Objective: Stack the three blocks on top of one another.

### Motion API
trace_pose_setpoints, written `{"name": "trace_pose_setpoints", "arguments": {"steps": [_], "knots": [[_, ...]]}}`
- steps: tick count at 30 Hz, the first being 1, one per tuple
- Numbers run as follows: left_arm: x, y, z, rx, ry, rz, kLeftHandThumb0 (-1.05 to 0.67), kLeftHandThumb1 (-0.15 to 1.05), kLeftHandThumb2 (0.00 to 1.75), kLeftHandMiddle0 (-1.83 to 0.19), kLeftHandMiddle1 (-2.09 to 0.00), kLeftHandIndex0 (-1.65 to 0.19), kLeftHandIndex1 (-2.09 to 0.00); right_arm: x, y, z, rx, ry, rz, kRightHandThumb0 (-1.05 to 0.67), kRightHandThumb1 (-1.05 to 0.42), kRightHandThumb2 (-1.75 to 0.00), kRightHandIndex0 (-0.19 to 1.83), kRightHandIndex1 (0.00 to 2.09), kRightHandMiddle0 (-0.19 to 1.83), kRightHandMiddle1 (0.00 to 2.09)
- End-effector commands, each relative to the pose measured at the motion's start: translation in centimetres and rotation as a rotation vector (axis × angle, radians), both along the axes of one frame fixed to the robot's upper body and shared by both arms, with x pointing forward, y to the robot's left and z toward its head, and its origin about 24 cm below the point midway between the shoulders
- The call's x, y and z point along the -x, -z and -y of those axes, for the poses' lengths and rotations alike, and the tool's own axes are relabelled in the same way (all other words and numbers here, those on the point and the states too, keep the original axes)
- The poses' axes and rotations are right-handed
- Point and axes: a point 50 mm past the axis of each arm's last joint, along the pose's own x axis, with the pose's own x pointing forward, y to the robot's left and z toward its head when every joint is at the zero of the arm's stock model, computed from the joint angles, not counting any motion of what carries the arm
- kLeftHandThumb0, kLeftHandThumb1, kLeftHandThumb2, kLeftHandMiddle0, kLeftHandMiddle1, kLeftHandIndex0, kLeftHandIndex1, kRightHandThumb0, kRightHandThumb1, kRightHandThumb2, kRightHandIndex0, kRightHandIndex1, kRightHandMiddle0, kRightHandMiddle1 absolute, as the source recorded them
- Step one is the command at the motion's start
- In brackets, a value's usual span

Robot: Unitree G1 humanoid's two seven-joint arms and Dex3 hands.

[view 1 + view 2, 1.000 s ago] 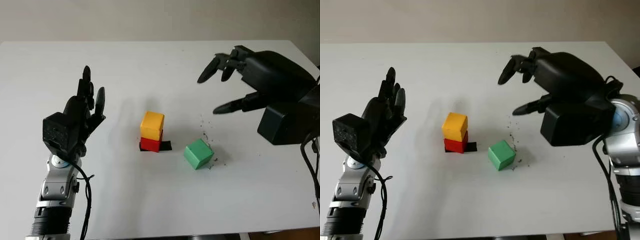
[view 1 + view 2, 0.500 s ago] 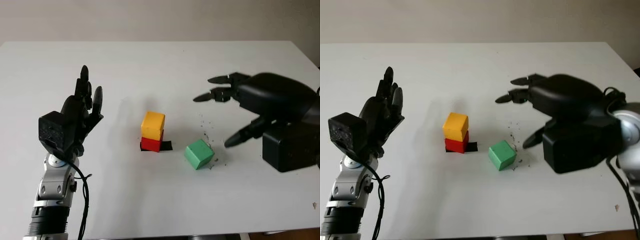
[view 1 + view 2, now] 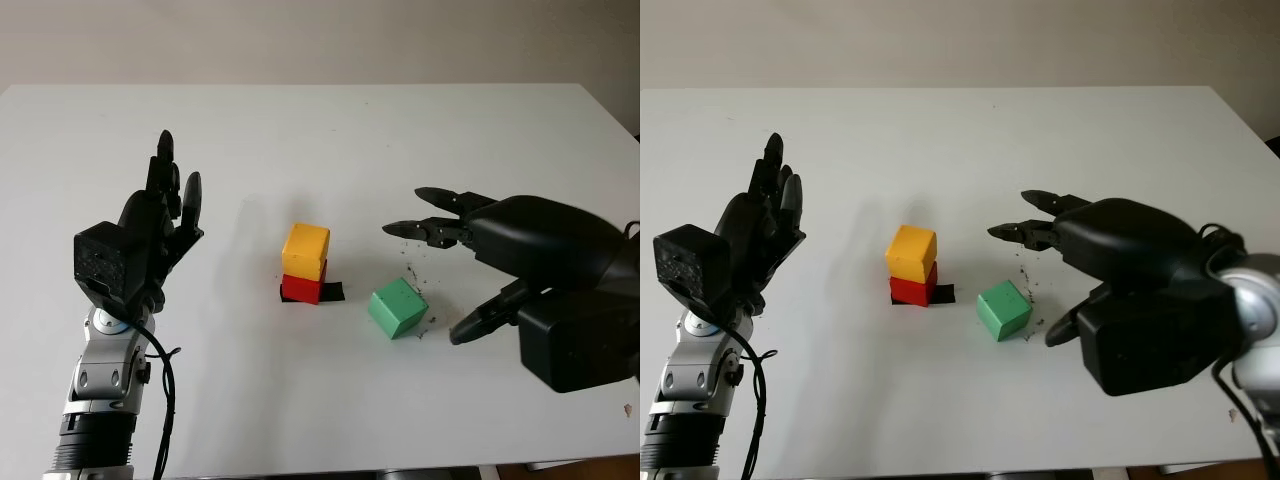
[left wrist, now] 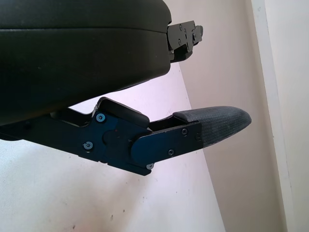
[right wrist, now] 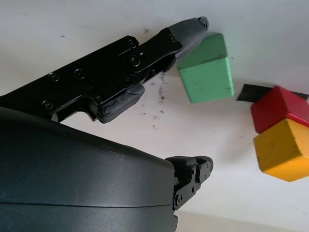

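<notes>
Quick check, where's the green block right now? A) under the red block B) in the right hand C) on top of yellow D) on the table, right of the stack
D: the green block sits alone on the table, beside the yellow block stacked on the red block; the right hand is open near it.

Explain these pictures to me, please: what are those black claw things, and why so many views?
They are the two hands of a humanoid robot. Two pictures come from cameras in its head, looking down at a white table; the other two come from cameras at its wrists.

On the table a yellow block sits on a red block, and a green block lies beside them on its own.

The right robot hand is open, just to the right of the green block, holding nothing. The left robot hand is open and raised at the left, well away from the blocks.
</notes>
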Motion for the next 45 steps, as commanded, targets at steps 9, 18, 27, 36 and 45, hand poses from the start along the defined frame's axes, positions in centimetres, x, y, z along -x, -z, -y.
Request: {"name": "trace_pose_setpoints", "arguments": {"steps": [9, 18, 27, 36, 45], "knots": [[0.0, -0.4, -0.2, -0.013, 0.002, 0.015, -0.82, 1.05, 0.68, 0.18, -0.06, 0.19, -0.05, -0.9, 2.7, -0.5, -0.044, 0.004, 0.046, -0.68, -0.82, -0.05, 0.03, 0.09, 0.4, 0.15], [-0.1, -0.4, -0.2, -0.008, 0.002, 0.016, -0.82, 1.05, 0.67, 0.17, -0.06, 0.18, -0.05, -1.7, 3.7, -0.6, -0.076, -0.001, 0.074, -0.65, -0.79, -0.05, 0.1, 0.07, 0.39, 0.43], [0.0, -0.4, -0.2, -0.014, 0.007, 0.021, -0.82, 1.05, 0.67, 0.18, -0.05, 0.18, -0.05, -2.0, 4.0, -0.5, -0.071, -0.001, 0.067, -0.62, -0.78, -0.05, 0.15, 0.08, 0.36, 0.65], [-0.1, -0.3, -0.2, -0.008, 0.005, 0.02, -0.83, 1.05, 0.66, 0.17, -0.05, 0.18, -0.05, -1.9, 4.5, -0.6, -0.047, -0.023, 0.06, -0.65, -0.79, -0.05, 0.18, 0.08, 0.39, 0.7], [0.0, -0.3, -0.2, -0.011, 0.003, 0.018, -0.82, 1.05, 0.65, 0.17, -0.05, 0.18, -0.05, -1.7, 5.1, -0.7, -0.077, -0.03, 0.03, -0.6, -0.77, -0.05, 0.18, 0.07, 0.38, 0.73]]}}
